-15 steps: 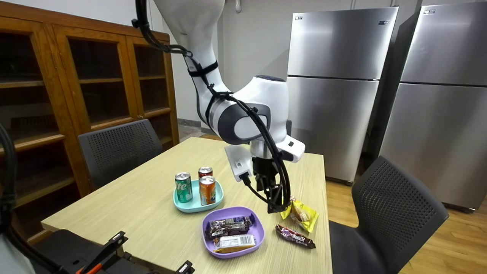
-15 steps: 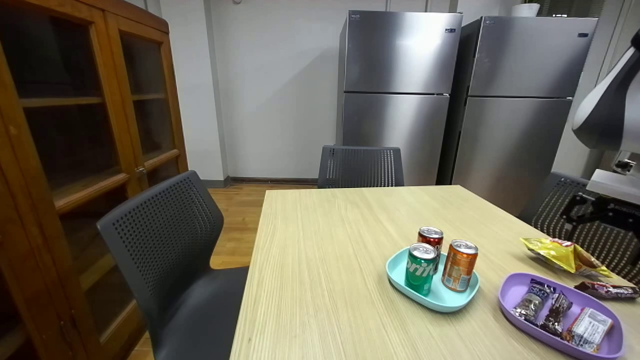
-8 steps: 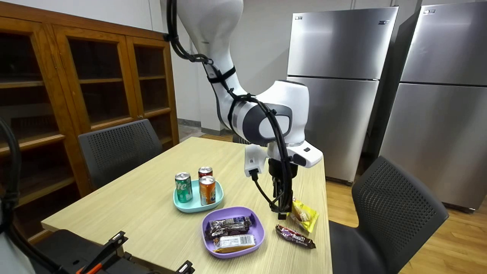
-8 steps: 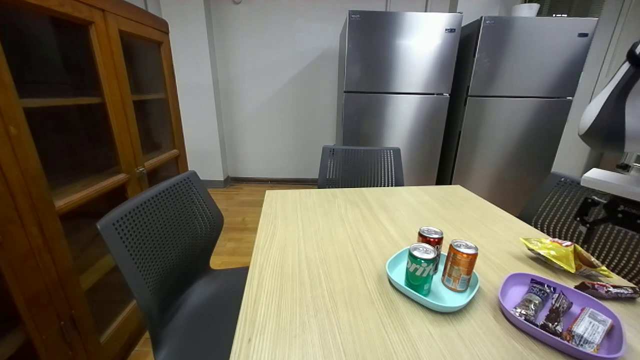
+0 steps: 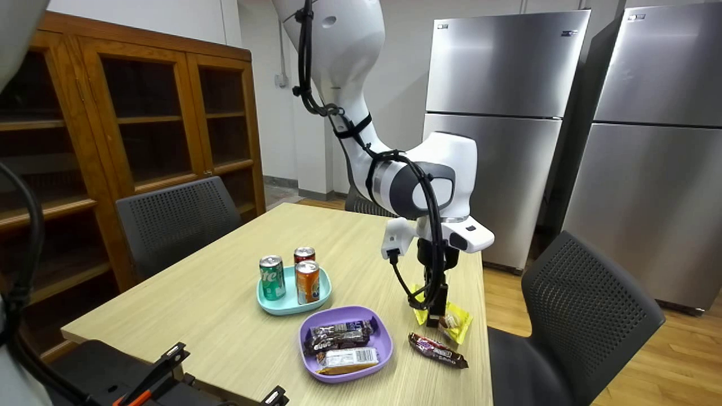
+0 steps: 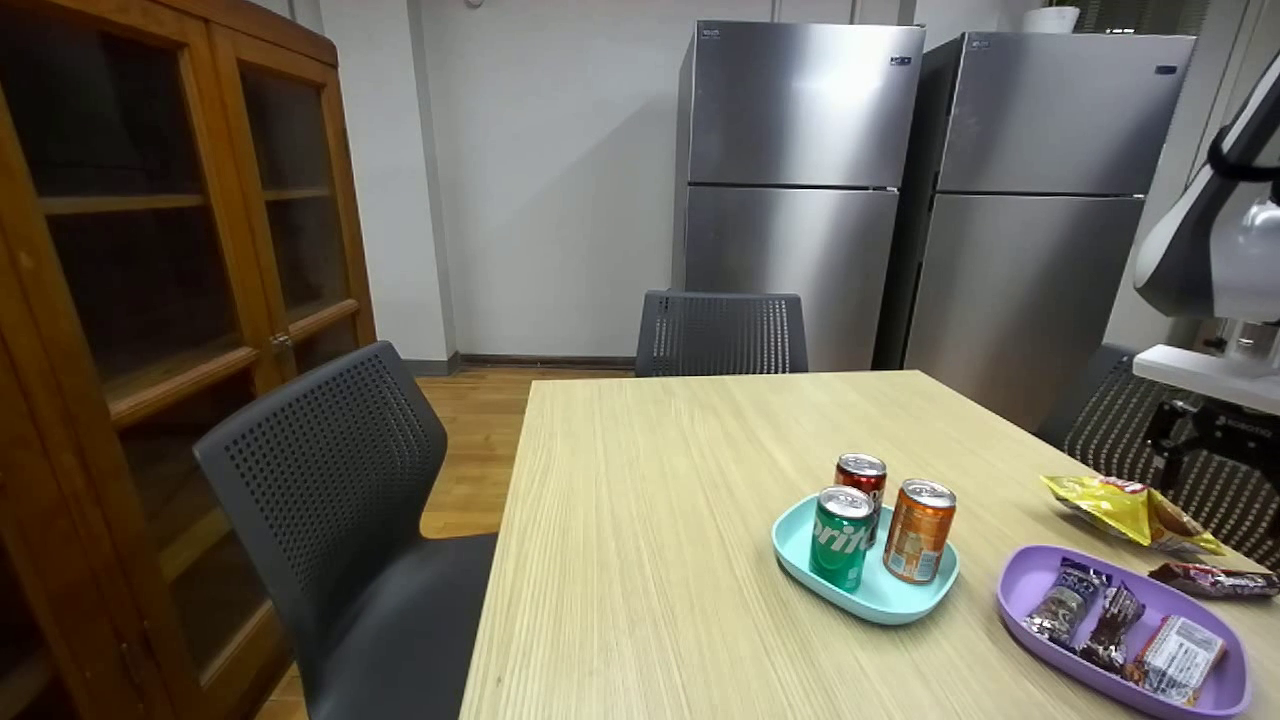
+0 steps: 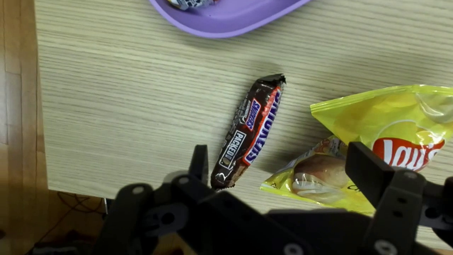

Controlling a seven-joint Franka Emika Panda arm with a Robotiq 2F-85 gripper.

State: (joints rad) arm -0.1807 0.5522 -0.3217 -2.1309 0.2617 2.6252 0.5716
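Wrist view: jaws spread above a pale, wood-grained table (image 7: 116, 113), plank floor (image 7: 19, 102) past its edge.

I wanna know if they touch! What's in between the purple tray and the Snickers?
Just bare tabletop: the wrist view shows a pale strip of it between the purple tray and the Snickers bar, so they don't touch.

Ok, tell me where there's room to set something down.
In an exterior view, the widest bare patch of table lies between the turquoise tray and the chair at picture left; another runs from that tray to the far edge. Crowded: around the open gripper, where the Snickers bar, chip bag and purple tray lie close together.
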